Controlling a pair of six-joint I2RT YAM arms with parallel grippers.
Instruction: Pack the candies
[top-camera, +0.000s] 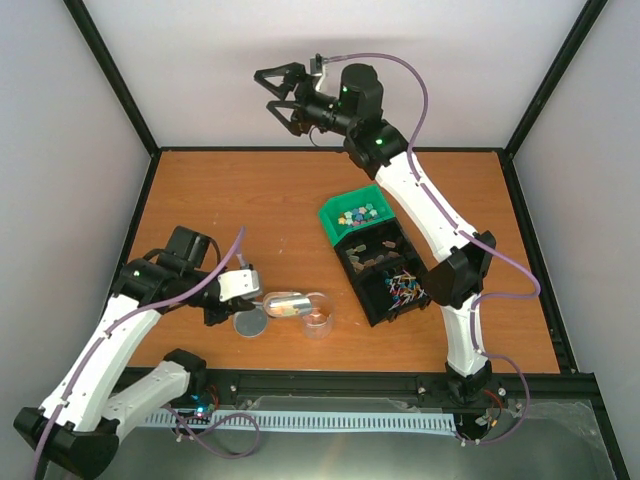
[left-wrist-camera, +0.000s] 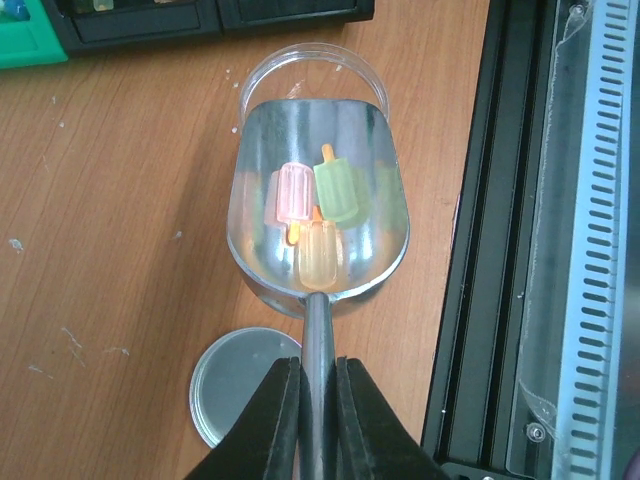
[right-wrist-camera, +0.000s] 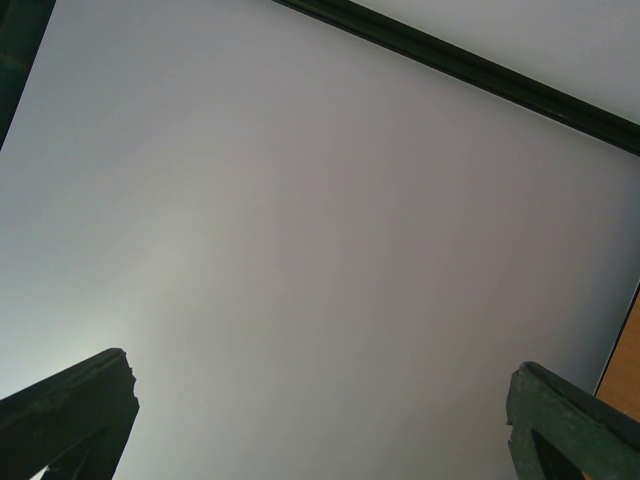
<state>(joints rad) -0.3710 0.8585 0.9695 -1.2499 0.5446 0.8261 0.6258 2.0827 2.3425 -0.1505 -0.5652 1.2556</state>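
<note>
Left wrist view: left hand (left-wrist-camera: 318, 400) clamped on the thin handle of a metal scoop (left-wrist-camera: 300, 120), jaws pressed tight against either side. Three candies (left-wrist-camera: 320, 255) lie in the scoop's bowl: one pink, one green, one orange, each shaped like an ice lolly with a short stick. Scoop's front lip overlaps the near rim of a clear round cup (left-wrist-camera: 310, 62) standing on the counter (left-wrist-camera: 120, 220); cannot tell whether they touch. A round lid (left-wrist-camera: 235, 385) lies flat on the counter just left of the handle.

Top external view: more candies in mixed colours sit in a green bin (top-camera: 330, 215) mid-counter, well apart from the scoop. Black bins (top-camera: 375, 315) adjoin it, one with brown pieces, one with thin coloured sticks. Right hand (top-camera: 268, 90) is raised high above the counter's far edge, jaws spread wide, holding nothing. Its wrist view shows mostly wall.
</note>
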